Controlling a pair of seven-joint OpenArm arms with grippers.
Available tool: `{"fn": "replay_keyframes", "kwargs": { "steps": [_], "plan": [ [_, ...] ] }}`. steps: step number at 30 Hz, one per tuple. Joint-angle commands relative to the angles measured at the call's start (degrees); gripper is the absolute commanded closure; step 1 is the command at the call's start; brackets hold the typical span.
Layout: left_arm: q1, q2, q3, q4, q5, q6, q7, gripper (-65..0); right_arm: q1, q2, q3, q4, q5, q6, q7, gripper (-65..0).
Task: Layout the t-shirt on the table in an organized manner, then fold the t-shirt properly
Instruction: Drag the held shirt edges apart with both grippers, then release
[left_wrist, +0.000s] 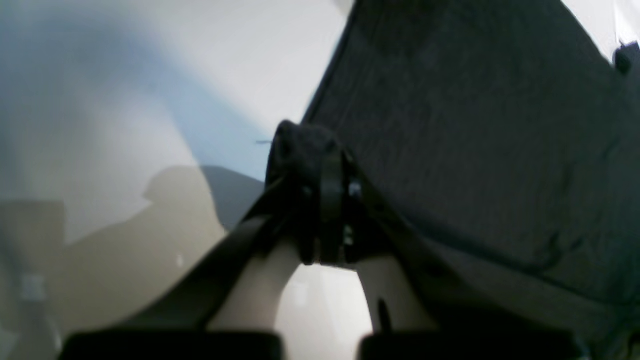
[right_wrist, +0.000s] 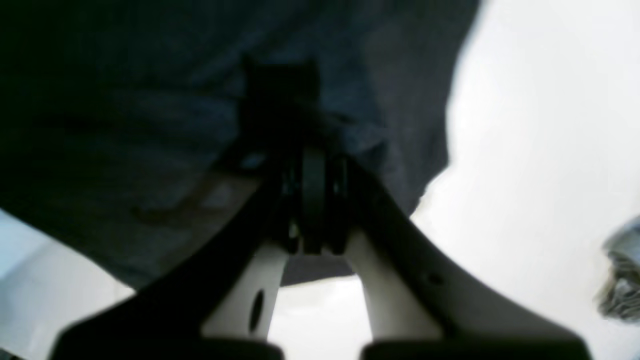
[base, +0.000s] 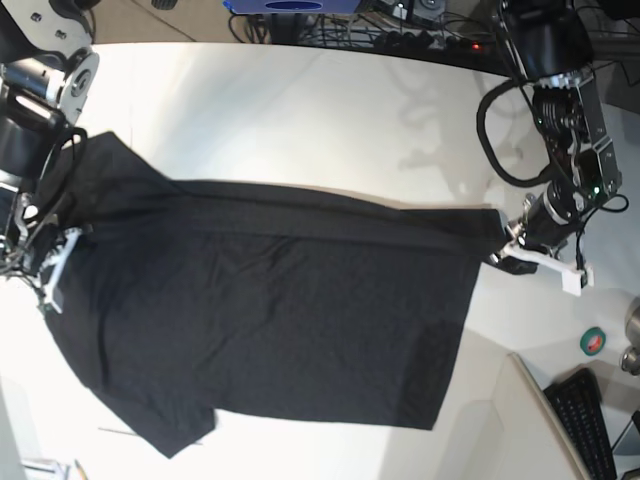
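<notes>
The black t-shirt (base: 270, 320) lies spread wide over the off-white table (base: 300, 110), plain dark side up, pulled taut along its far edge between both arms. At the right of the base view my left gripper (base: 497, 250) is shut on a corner of the cloth. The left wrist view shows the left gripper (left_wrist: 325, 165) clamped on a bunched fold of the t-shirt (left_wrist: 475, 125). At the left of the base view my right gripper (base: 55, 265) is shut on the opposite end. In the right wrist view the right gripper (right_wrist: 312, 170) pinches the t-shirt (right_wrist: 150, 100), which covers its tips.
An angled beige panel (base: 500, 420) stands at the front right, with a black keyboard (base: 585, 425) and a green tape roll (base: 593, 341) beyond it. Cables (base: 400, 30) run along the table's far edge. A grey crumpled thing (right_wrist: 622, 270) shows at the right wrist view's edge.
</notes>
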Motion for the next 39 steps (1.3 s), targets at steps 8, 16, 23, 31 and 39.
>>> {"fn": "replay_keyframes", "kwargs": {
  "steps": [8,16,23,31,39],
  "plan": [
    [-7.2,0.1,0.0,-4.5,6.7,-0.2,-1.3,0.0,4.3,2.3,0.1,-3.1,0.1,-0.1,4.3,0.0],
    [-10.4,2.9,5.3,-9.1,14.3,-0.2,-6.8,0.0,6.1,2.3,0.5,-8.2,0.1,-0.1,8.5,0.0],
    [-12.1,2.6,5.8,-11.0,14.6,-0.2,-6.9,0.0,6.1,2.3,0.7,-8.6,0.1,-0.1,11.5,0.0],
    [-13.6,2.7,6.0,-10.5,14.7,-0.2,-6.7,-25.2,5.5,1.9,8.8,-5.1,0.1,-0.1,11.3,-27.8],
    [-10.1,0.0,4.8,-8.9,14.0,-0.3,-6.8,-65.0,-6.3,-3.3,19.4,14.2,0.3,-0.1,11.1,-31.2]
  ]
}}
